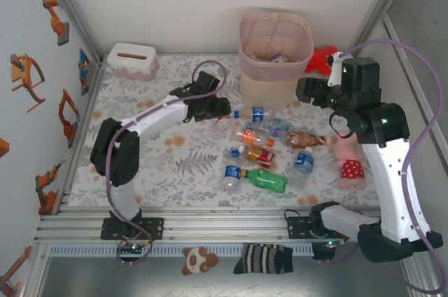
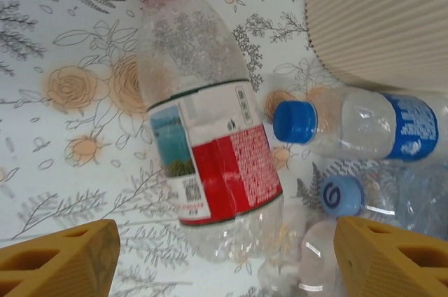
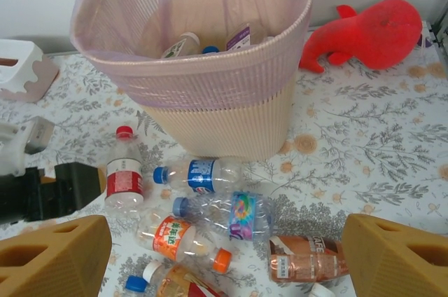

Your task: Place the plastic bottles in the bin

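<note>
Top view: the pale pink bin (image 1: 269,83) stands at the far middle of the floral counter (image 1: 175,164). Approx. 10 plastic bottles (image 1: 262,146) lie loose in a cluster just in front of it, so most of the job looks undone. The left end effector (image 1: 218,108) sits low at the cluster's left edge. The right end effector (image 1: 306,91) hangs just beside the bin's right side, w/ nothing in it. Left wrist view: its fingers (image 2: 63,258) stand wide, 1 each side of a red-capped bottle (image 2: 210,143) lying on the counter, not gripping it. A blue-capped bottle (image 2: 364,125) lies beside it, near the bin wall. Right wrist view: its fingers (image 3: 56,255) are wide apart and empty above the pile. At least 2 bottles show at the bin's bottom, so a small part is done. Judged early stage; the red-capped bottle looks like the next pick.
</note>
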